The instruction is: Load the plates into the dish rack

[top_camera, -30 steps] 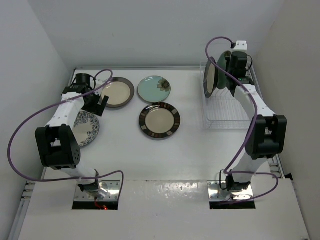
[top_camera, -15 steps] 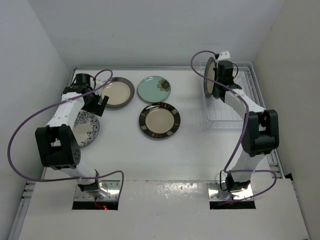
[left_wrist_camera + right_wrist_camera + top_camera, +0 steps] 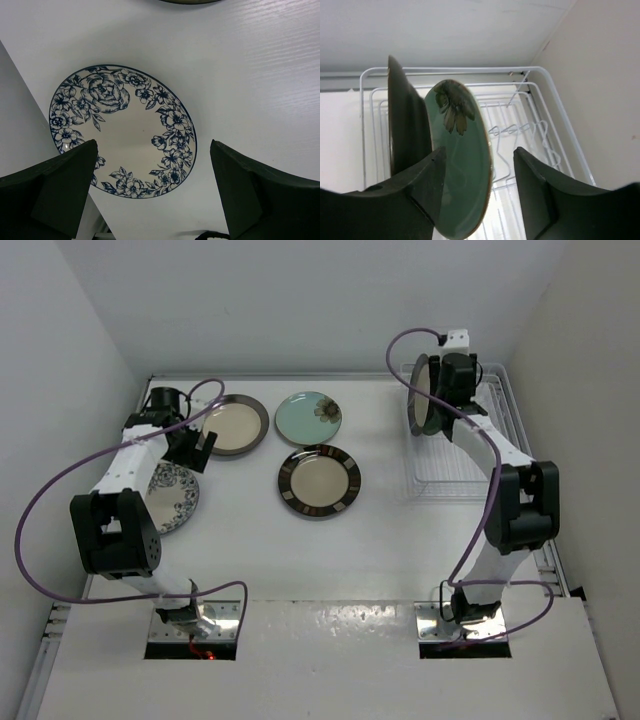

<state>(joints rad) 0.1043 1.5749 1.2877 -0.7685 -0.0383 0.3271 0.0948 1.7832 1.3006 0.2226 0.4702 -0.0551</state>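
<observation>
Since a second ago the right arm has stayed over the rack (image 3: 450, 496), and the right claw (image 3: 479, 152) has loosened. Its jaws now stand partly apart astride the green plate (image 3: 460, 130), with a gap showing at the right finger. That plate stands on edge in the rack, just beside an upright dark-rimmed plate (image 3: 405, 120). The left claw (image 3: 154, 145) hangs wide open over the blue plate (image 3: 125, 130) near the table's (image 3: 400, 540) left edge. Three more lie flat mid-table: a cream plate (image 3: 234, 424), a flowered plate (image 3: 308, 417) and a brown-rimmed plate (image 3: 319, 481).
</observation>
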